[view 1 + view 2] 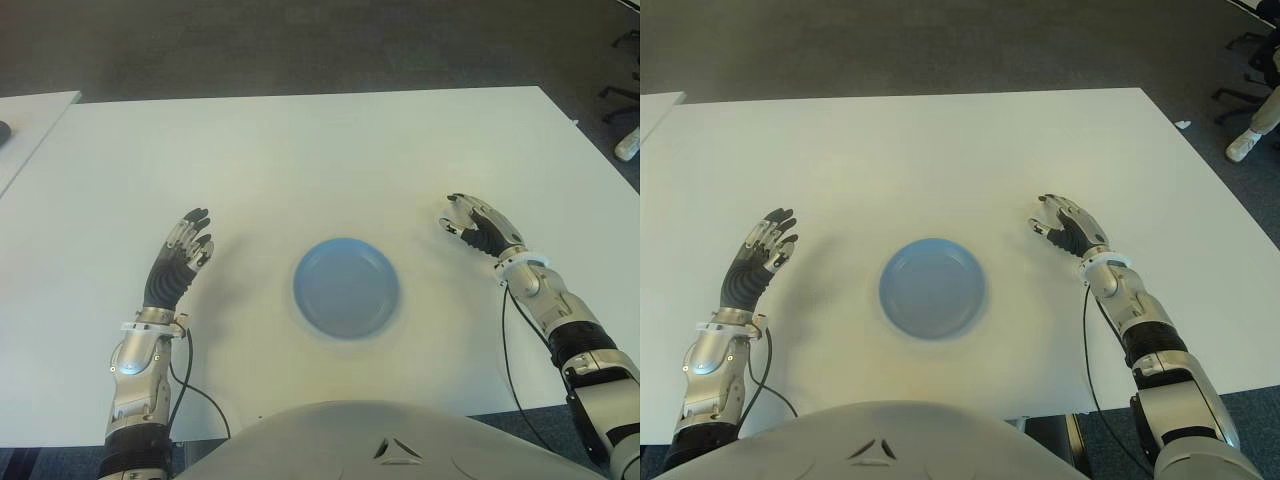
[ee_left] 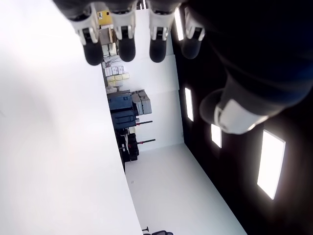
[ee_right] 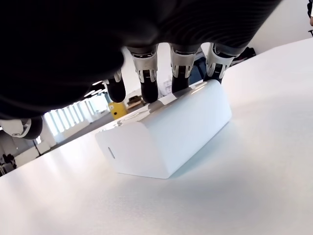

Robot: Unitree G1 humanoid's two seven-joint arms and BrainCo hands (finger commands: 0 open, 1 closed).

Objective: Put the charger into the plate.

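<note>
White charger [image 3: 166,134] flat on table [image 1: 300,160], right hand [image 1: 478,228] arched above

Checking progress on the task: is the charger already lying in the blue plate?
No, the blue plate holds nothing, and the white charger lies on the table under the right hand.

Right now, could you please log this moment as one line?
right hand: fingers over charger, grasp unconfirmed | charger: on table | plate: empty | left hand: open, left of plate
</note>
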